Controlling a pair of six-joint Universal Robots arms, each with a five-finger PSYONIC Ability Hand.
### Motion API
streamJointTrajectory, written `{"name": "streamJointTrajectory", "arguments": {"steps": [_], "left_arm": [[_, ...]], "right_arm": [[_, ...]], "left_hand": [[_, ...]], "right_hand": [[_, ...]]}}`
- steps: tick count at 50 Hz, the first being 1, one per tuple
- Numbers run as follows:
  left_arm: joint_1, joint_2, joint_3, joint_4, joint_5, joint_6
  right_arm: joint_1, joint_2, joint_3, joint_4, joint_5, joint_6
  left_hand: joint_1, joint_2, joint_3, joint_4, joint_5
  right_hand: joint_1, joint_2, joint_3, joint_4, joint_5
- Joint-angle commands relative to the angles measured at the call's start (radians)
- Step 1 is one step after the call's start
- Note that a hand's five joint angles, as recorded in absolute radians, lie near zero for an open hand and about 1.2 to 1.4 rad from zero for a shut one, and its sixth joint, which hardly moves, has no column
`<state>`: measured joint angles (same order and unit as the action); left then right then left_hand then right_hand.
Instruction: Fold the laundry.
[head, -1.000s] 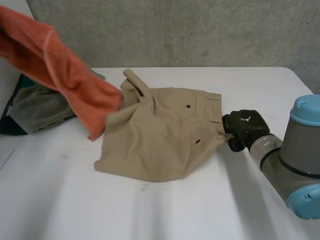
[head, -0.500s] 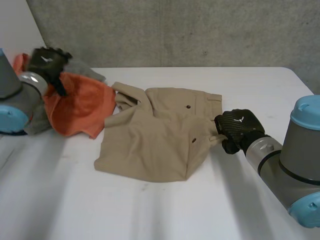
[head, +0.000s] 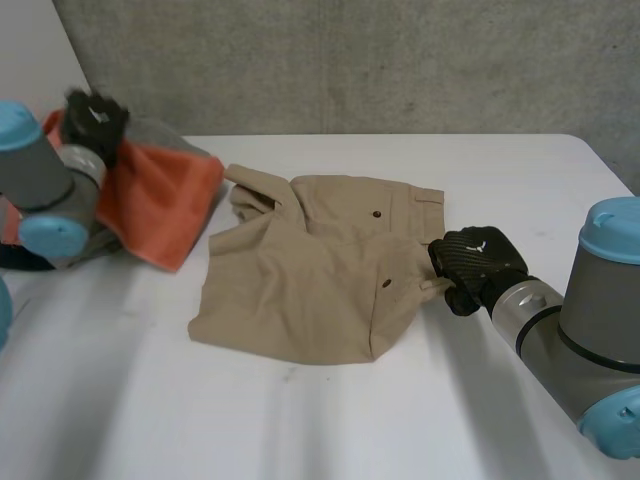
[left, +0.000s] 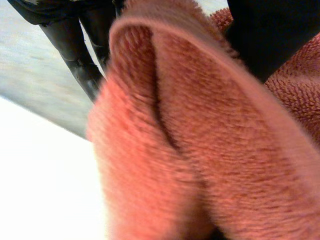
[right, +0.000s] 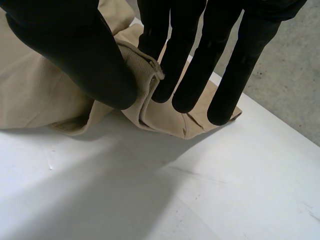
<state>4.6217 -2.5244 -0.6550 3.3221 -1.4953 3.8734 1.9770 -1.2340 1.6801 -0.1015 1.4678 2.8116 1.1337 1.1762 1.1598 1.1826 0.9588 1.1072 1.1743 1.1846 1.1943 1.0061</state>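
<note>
Centrally on the table (head: 330, 430): khaki shorts (head: 310, 280) lie spread out, mostly flat, with two dark buttons showing on top. The far-left corner is rumpled and folded over on itself.
Right hand (head: 472, 265): sits at the right-side edge of the shorts, by the waistband. In the right wrist view the thumb presses a bunched fold of the khaki cloth against the straight fingers (right: 185, 55), so the cloth is pinched between them. That fold is raised a little off the table.
Right arm: comes in low from the near right of the table, with the hand reaching toward the shorts.
Left hand (head: 93, 118): is up above the far-left of the table, closed on the upper edge of an orange towel (head: 160, 205). In the left wrist view the fleecy cloth passes between the dark fingers (left: 80, 60) and the thumb.
Orange towel: drapes down from the left hand toward the table. Its lower right side ends just beside the rumpled corner of the shorts, and I cannot tell whether the two touch.
Grey garment (head: 170, 135): lies behind the towel at the far-left of the table, partly hidden by it.
Backdrop: a grey concrete wall (head: 350, 60) stands beyond the table.
</note>
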Motion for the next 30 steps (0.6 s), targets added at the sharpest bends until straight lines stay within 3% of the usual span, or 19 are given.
{"name": "streamJointTrajectory", "arguments": {"steps": [1,5,8,10,13,20,30], "left_arm": [[0.045,-0.02,0.184,0.102,-0.176,-0.062],[0.063,-0.097,0.291,0.068,-0.244,-0.019],[0.062,-0.129,0.308,0.059,-0.232,0.001],[0.057,-0.137,0.299,0.054,-0.215,0.009],[0.039,-0.116,0.238,0.056,-0.204,0.003],[-0.015,0.065,-0.023,0.062,-0.175,-0.04],[-0.147,0.484,-0.607,-0.045,-0.077,-0.244]], "right_arm": [[0.005,0.002,0.0,0.0,0.0,-0.003],[0.009,0.001,0.0,0.0,0.0,-0.003],[0.009,0.002,0.0,0.002,0.0,-0.003],[0.009,0.001,-0.002,0.003,0.0,-0.001],[0.006,-0.002,-0.005,0.003,-0.001,0.002],[0.016,-0.027,-0.046,0.014,-0.007,0.002],[0.082,-0.099,-0.217,0.137,-0.015,0.026]], "left_hand": [[0.263,0.22,0.236,0.214,0.263],[0.263,0.22,0.236,0.214,0.263],[0.263,0.22,0.236,0.214,0.263],[-0.108,-0.15,-0.134,-0.157,-0.107],[-0.959,-1.002,-0.985,-1.008,-0.959],[-0.959,-1.002,-0.985,-1.008,-0.959],[-0.959,-1.002,-0.985,-1.008,-0.959]], "right_hand": [[0.289,0.222,0.212,0.202,0.216],[0.289,0.222,0.212,0.202,0.216],[0.289,0.222,0.212,0.202,0.216],[0.289,0.222,0.212,0.202,0.216],[0.289,0.222,0.212,0.202,0.216],[0.289,0.222,0.212,0.202,0.216],[0.289,0.222,0.212,0.202,0.216]]}}
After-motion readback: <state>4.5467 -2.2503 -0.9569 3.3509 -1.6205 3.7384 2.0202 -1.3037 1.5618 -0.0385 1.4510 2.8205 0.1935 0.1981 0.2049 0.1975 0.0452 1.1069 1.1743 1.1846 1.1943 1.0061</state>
